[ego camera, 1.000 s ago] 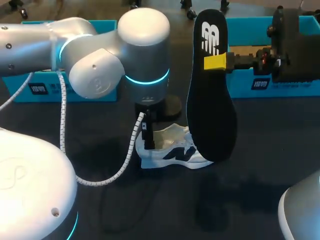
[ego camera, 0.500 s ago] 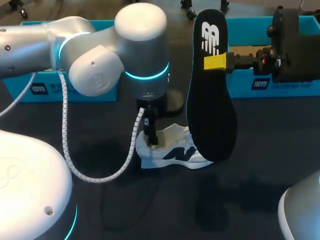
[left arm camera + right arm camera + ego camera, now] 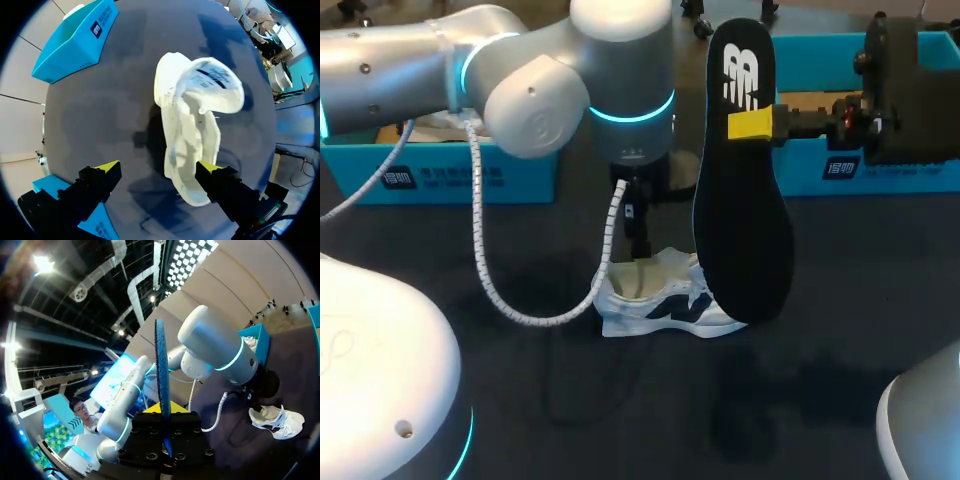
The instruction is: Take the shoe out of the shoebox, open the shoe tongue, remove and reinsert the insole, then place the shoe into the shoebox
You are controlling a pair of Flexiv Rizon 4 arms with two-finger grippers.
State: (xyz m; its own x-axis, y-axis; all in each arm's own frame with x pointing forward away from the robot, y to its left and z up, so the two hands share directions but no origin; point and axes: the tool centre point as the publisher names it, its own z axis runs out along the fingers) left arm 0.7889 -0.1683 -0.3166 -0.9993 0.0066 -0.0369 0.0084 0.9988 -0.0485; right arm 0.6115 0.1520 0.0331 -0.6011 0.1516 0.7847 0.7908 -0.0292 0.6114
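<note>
Dark and matte, the table [image 3: 820, 380] carries the white fabric low-top sneaker [image 3: 192, 125], out of its box, its soft tongue apparently folded back. Over it hovers the left end effector [image 3: 157, 167], fingers spread and holding nothing. To the right and well above, the right end effector [image 3: 752, 123] pinches the thin, flat black foam insole [image 3: 745, 200] upright. Removal looks done; reinsertion likely comes next, steering the flexible toe end into the shoe's mouth. Teal cardboard shoeboxes [image 3: 840, 160] stand farthest.
</note>
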